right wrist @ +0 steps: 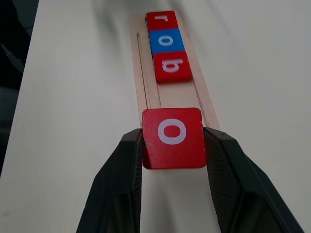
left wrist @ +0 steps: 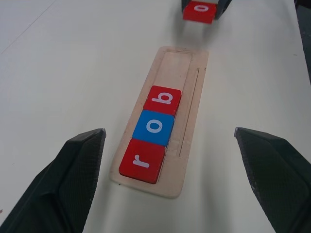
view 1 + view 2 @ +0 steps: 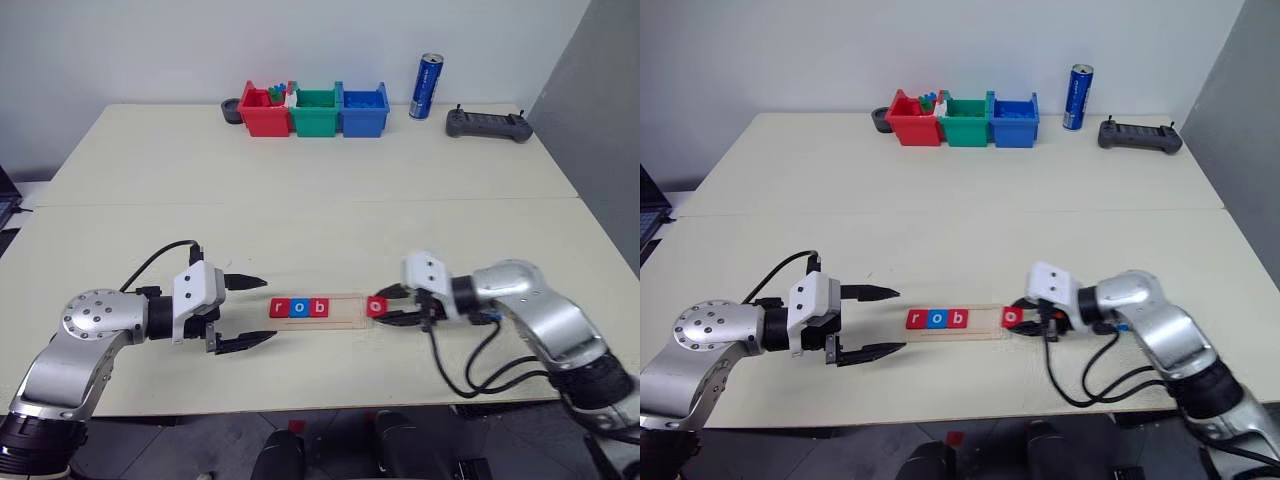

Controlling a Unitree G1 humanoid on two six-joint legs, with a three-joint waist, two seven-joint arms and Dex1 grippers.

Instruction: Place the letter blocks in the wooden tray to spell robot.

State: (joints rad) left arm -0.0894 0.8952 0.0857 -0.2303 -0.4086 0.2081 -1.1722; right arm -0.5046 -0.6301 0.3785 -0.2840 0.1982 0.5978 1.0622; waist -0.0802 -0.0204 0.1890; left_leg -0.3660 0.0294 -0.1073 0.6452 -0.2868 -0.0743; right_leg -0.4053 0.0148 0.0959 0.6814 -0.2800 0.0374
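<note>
Right wrist view: right gripper (image 1: 172,145) clamps glossy square red "o" block (image 1: 173,137); left gripper (image 3: 248,313) open.

tray (image 3: 345,312): r, o, b blocks (image 3: 298,308) inside, left part | fourth block (image 3: 376,307): at tray's right end

The robot's 2 arms were clad in rounded silver-grey metal, the left arm (image 3: 85,335) showing a disc-shaped joint ringed with small screws. Each wrist carried a boxy white housing, ahead of which the left gripper (image 3: 250,312) and right gripper (image 3: 392,307) each bore 2 tapered black fingers. Black cables looped loosely from both forearms.
</note>
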